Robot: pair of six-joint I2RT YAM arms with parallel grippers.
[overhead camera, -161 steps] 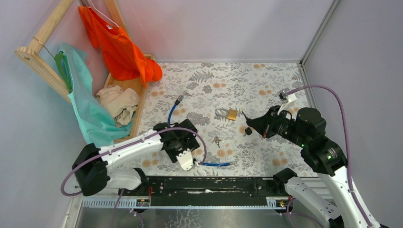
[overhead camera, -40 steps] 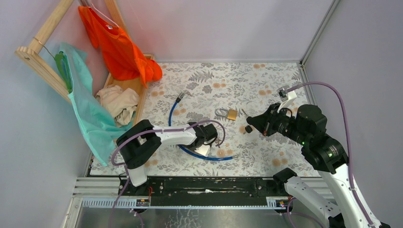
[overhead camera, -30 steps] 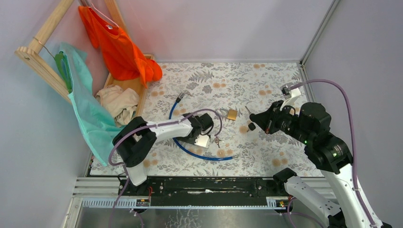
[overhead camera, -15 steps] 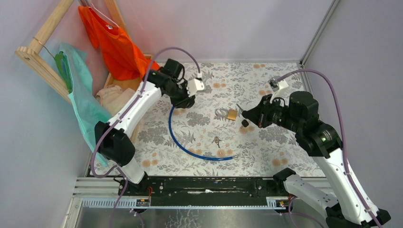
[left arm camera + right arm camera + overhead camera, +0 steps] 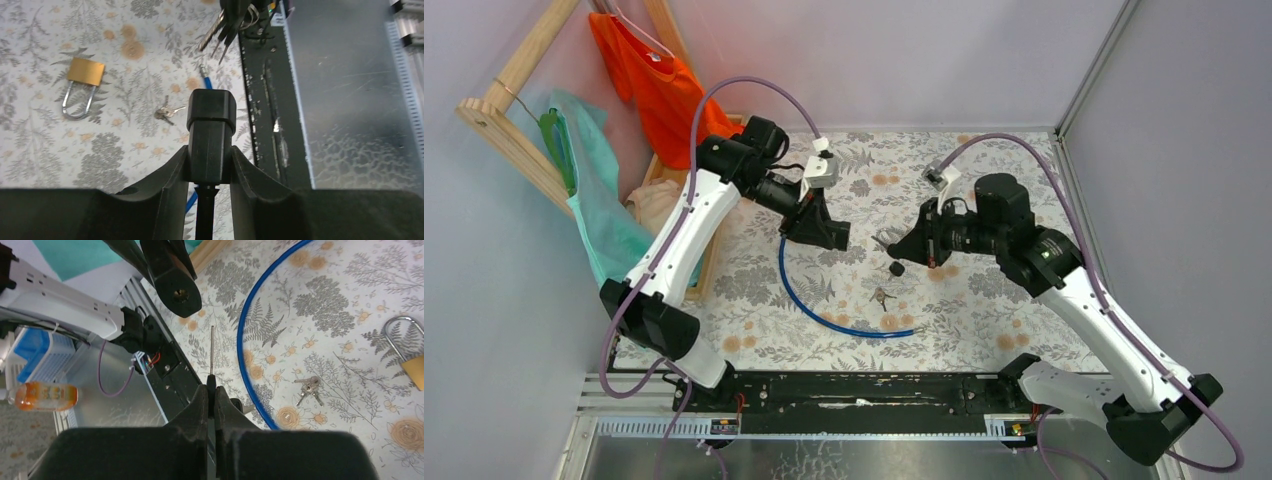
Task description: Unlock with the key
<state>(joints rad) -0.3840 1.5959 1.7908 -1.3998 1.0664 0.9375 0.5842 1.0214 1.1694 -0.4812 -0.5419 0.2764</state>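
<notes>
The right end effector [image 5: 211, 386] is pressed together on the key [image 5: 212, 347]. The thin silver blade sticks out past its tips. The left end effector [image 5: 210, 152] pinches the black lock end [image 5: 211, 112] of the blue cable [image 5: 809, 305] and holds it up above the surface [image 5: 994, 170].

A moment ago the left arm was at the far left part of the surface, and the right arm was nearer the right edge. Now both arms have come to the middle and face each other. The round keyhole [image 5: 177, 294] looks at the key's blade, but there is a gap between them. I think the key is about to go in, so the blade must line up with the hole.

A few seconds back, the left arm was low by the near edge. The gold padlock [image 5: 86, 70] and the small silver keys [image 5: 882, 296] lie on the surface, and nothing touches them.
</notes>
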